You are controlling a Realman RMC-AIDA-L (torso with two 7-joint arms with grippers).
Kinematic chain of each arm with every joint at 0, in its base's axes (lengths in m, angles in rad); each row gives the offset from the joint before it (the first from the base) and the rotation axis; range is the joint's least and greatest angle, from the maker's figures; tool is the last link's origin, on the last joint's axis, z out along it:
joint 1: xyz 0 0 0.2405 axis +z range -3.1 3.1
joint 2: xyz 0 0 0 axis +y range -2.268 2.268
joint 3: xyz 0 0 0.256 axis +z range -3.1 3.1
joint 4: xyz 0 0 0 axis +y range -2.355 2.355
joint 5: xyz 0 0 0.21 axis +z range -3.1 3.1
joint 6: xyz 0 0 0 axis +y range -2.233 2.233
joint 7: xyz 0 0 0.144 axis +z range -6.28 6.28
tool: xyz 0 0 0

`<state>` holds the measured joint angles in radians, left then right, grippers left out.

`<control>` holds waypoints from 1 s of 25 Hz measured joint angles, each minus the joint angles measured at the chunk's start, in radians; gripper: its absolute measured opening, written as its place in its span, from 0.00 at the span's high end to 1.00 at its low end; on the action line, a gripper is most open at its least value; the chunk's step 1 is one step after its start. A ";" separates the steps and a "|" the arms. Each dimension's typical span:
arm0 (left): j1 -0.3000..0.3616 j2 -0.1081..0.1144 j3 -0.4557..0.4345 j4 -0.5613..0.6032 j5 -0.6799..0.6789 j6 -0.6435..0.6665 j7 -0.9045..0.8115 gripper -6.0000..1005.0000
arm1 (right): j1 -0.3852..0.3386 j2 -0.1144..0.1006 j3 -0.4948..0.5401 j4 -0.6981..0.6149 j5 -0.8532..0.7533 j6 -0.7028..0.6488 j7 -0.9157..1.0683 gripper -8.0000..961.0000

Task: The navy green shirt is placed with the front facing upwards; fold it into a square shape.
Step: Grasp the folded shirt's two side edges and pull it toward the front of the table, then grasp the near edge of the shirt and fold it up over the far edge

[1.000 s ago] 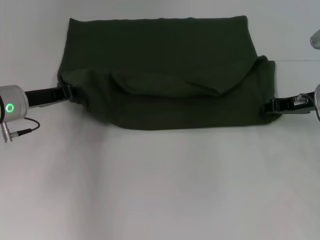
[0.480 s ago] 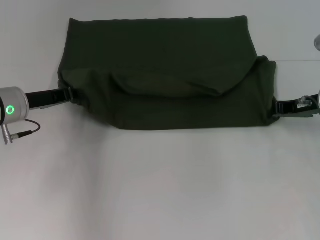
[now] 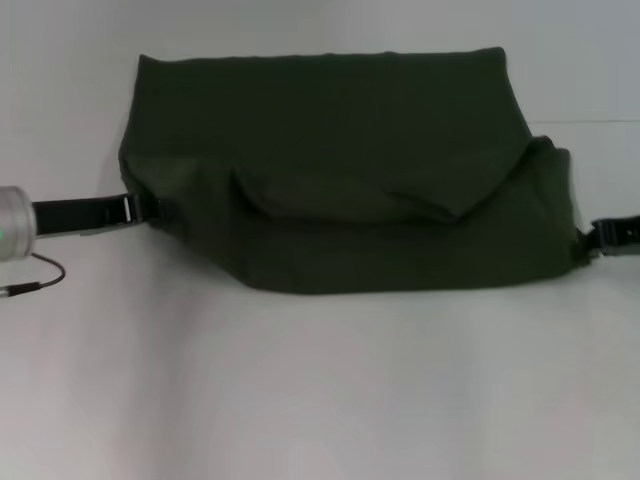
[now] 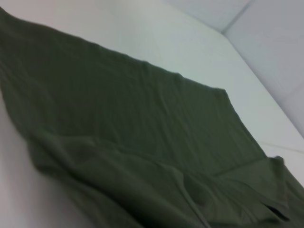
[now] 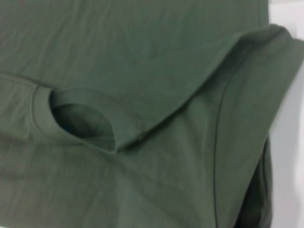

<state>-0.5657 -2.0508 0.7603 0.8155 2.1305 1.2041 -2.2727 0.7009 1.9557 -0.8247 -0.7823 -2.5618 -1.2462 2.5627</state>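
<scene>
The navy green shirt (image 3: 340,150) lies on the white table, its near part folded over into a long band. No lettering shows. My left gripper (image 3: 148,208) grips the band's left end, its fingertips buried in the cloth. My right gripper (image 3: 590,238) holds the right end at the edge of the head view. The left wrist view shows the shirt (image 4: 118,118) as a flat back panel with the rumpled fold in front. In the right wrist view, the shirt (image 5: 156,57) shows its neck collar (image 5: 80,118) folded inside, with a speck of blue label.
The white table (image 3: 320,400) stretches wide in front of the shirt. A pale wall or table edge (image 3: 600,60) runs behind the shirt's far hem. A thin cable (image 3: 40,275) hangs from my left wrist.
The shirt has slid nearer, and its right end has stretched outward. My right gripper moved right and nearer with the cloth; my left arm drew back to the left.
</scene>
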 joint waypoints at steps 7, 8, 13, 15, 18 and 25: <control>0.022 0.030 -0.093 0.075 0.120 0.354 -0.057 0.94 | -0.048 -0.029 0.009 -0.032 0.000 -0.242 -0.024 0.97; 0.023 0.032 -0.105 0.085 0.142 0.398 -0.060 0.94 | -0.057 -0.030 0.008 -0.038 0.000 -0.267 -0.028 0.97; 0.031 0.039 -0.130 0.125 0.281 0.599 -0.068 0.94 | -0.100 -0.031 0.006 -0.058 -0.031 -0.417 -0.066 0.97; 0.038 0.037 -0.130 0.133 0.330 0.647 -0.063 0.94 | -0.116 -0.031 0.008 -0.058 -0.043 -0.468 -0.085 0.96; 0.047 0.035 -0.130 0.135 0.378 0.687 -0.056 0.95 | -0.138 -0.031 0.012 -0.059 -0.045 -0.519 -0.108 0.96; 0.027 0.047 -0.184 0.126 0.391 0.674 -0.051 0.95 | -0.122 -0.031 0.179 -0.052 -0.012 -0.529 -0.149 0.96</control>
<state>-0.5384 -2.0042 0.5762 0.9418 2.5217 1.8784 -2.3236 0.5794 1.9250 -0.6460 -0.8345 -2.5736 -1.7749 2.4139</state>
